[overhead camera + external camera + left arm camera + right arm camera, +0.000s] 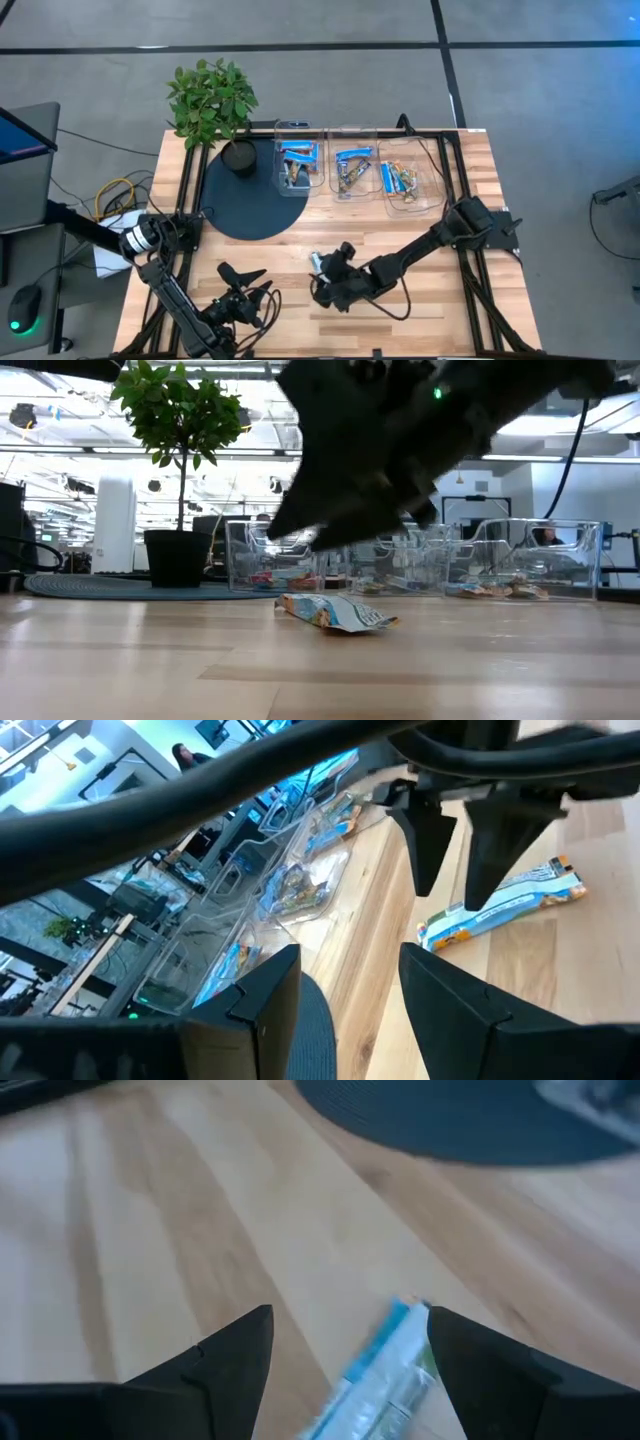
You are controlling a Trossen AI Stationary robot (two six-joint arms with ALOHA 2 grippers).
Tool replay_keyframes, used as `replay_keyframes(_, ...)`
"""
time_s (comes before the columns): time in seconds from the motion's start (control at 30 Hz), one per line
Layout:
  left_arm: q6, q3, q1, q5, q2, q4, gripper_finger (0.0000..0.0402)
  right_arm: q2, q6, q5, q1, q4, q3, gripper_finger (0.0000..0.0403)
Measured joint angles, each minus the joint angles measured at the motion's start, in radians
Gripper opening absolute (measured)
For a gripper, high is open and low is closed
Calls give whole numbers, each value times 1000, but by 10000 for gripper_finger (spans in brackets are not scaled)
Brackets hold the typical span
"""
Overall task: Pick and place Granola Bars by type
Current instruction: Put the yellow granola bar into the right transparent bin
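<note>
Two grippers sit low in the high view: the left gripper [243, 283], jaws spread and empty, at lower left, and the right gripper [330, 258], jaws wide, over a blue-and-white granola bar [317, 261] at lower centre.

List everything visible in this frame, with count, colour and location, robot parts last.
Loose granola bar: one, blue and white wrapper, lying on the bare wood below the right gripper.
Clear tubs: three, in a row at the table's far side, each holding wrapped bars, mostly blue.
Potted plant: one, green, dark pot, far left corner.
Round mat: one, dark, under the pot.
Table: one, light wood.
Left gripper: open, near front edge, idle.
Right gripper: open, fingers astride the loose bar.
</note>
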Motion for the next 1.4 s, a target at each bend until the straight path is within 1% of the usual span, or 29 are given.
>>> replay_keyframes(0.1, 0, 0, 0, 0, 0, 0, 167, 19, 82, 0, -2, -52, 1, 260)
replay_keyframes(0.23, -1, 0, 2, -1, 0, 0, 167, 22, 133, 29, 11, -102, 16, 260)
replay_keyframes(0.33, -1, 0, 6, -10, 0, 1, 167, 21, 156, 34, 13, -151, 23, 260)
replay_keyframes(0.53, 4, 0, 21, -19, 0, 22, 167, 21, 184, 30, 13, -171, 26, 260)
replay_keyframes(0.67, 32, 0, 31, -18, 0, 47, 167, 21, 188, 27, 13, -174, 26, 260)
replay_keyframes(0.8, 65, 0, 39, -19, 0, 76, 167, 21, 188, -3, 7, -175, 26, 260)
replay_keyframes(1.0, 107, 0, 50, -18, 0, 115, 167, 21, 188, -4, 7, -178, 26, 260)
replay_keyframes(1.13, 125, 0, 57, -17, 0, 132, 167, 69, 186, -8, 0, -148, 23, 260)
replay_keyframes(1.2, 132, 0, 59, -18, 0, 132, 167, 98, 183, -52, -12, -90, 35, 260)
replay_keyframes(1.3, 133, 0, 61, -9, 0, 131, 167, 98, 179, -92, -29, -101, 34, 260)
replay_keyframes(1.4, 145, 0, 61, 2, 0, 131, 167, 105, 180, -84, -32, -106, 35, 260)
